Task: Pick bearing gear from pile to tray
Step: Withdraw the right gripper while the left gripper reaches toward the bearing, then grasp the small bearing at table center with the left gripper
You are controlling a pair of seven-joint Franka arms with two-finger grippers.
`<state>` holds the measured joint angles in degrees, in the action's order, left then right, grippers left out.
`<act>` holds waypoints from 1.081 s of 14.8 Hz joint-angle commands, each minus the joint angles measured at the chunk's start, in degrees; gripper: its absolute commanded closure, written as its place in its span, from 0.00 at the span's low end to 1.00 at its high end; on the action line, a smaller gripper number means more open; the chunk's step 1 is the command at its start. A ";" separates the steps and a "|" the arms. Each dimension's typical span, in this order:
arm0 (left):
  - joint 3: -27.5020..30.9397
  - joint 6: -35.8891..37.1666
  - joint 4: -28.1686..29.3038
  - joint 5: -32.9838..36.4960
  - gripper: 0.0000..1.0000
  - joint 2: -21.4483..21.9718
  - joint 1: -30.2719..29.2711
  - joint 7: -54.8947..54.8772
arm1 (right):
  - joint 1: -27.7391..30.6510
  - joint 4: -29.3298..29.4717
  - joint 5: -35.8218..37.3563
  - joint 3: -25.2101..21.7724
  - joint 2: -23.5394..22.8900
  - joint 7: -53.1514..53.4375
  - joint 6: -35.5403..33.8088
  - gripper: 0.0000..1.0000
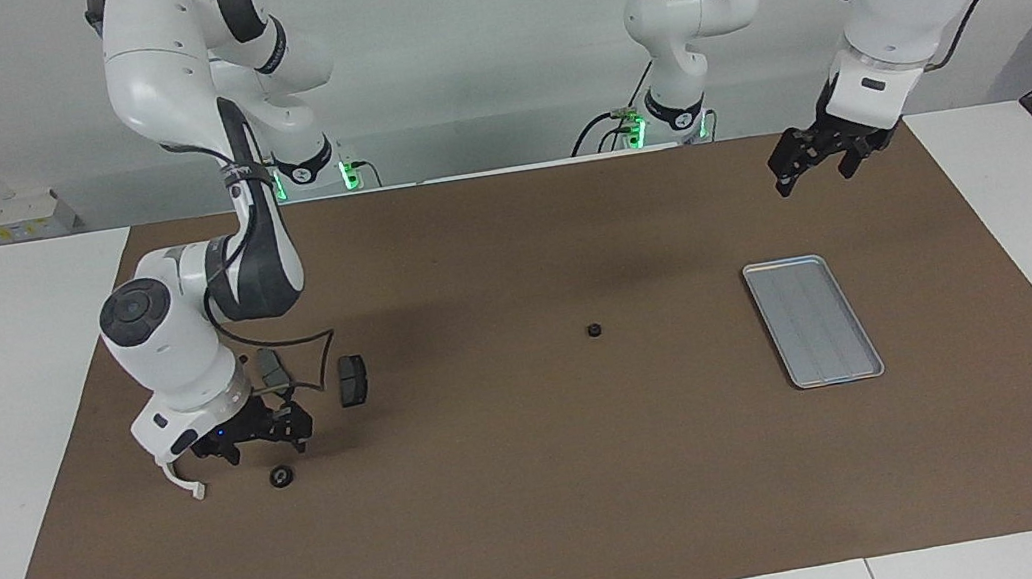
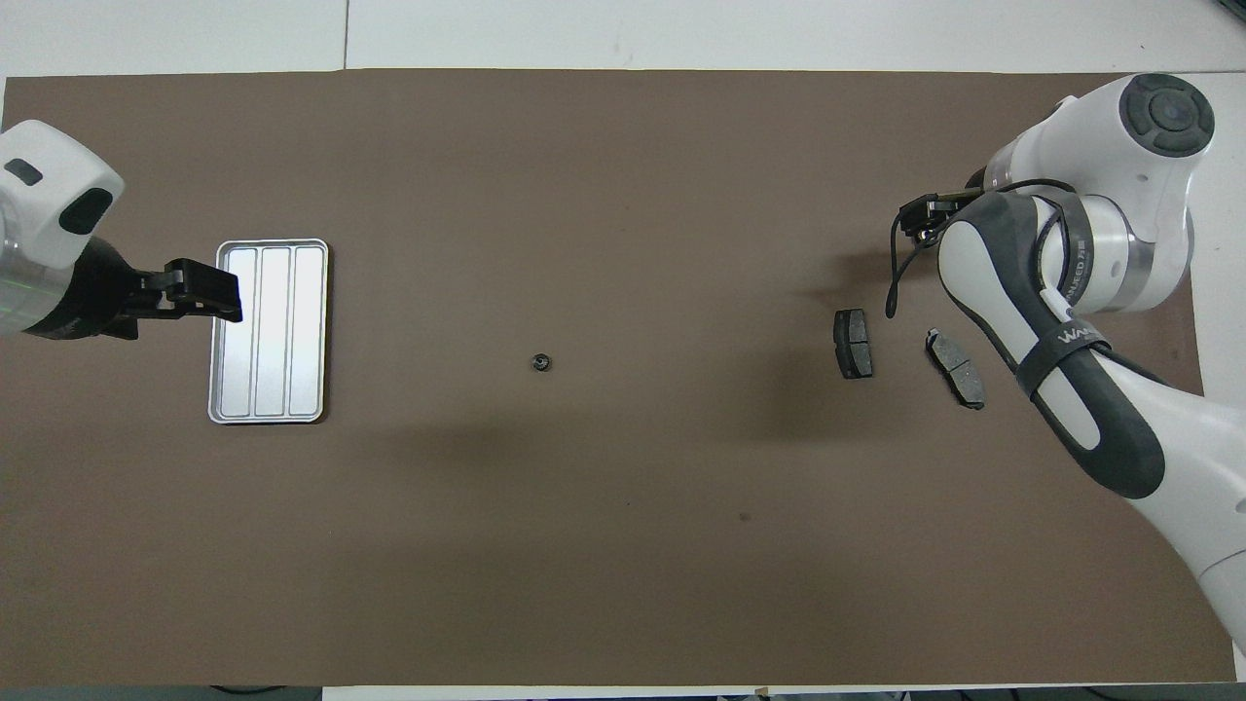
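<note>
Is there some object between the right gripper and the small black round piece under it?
Nothing visible. The right gripper, open, hangs just above the black round piece, with only bare mat between. The white arc and brake pads lie aside.

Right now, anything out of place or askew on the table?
One small black round piece sits alone mid-mat, apart from the rest of the pile at the right arm's end. The tray lies flat with nothing in it. Nothing looks spilled or damaged. The right gripper is low over the pile, open; the left gripper hangs open near the tray.
</note>
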<state>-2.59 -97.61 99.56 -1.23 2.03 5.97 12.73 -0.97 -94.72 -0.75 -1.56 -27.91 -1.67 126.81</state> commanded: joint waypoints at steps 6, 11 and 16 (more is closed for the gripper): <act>0.57 -16.89 4.67 -0.53 0.00 -10.63 17.31 20.40 | 0.89 -0.47 0.22 0.86 -3.11 2.19 3.80 0.00; 0.57 -26.21 3.27 -0.62 0.00 -21.79 23.82 22.86 | 1.32 -0.47 0.22 0.86 -4.43 2.55 4.24 0.00; 0.39 -29.73 7.05 -0.62 0.00 -21.98 24.70 22.60 | 1.33 -0.47 0.13 0.77 -5.40 3.16 4.15 0.12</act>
<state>-3.02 -124.81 104.73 -1.33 -20.99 29.98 35.40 -0.38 -94.91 -0.79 -1.39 -33.28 0.45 130.37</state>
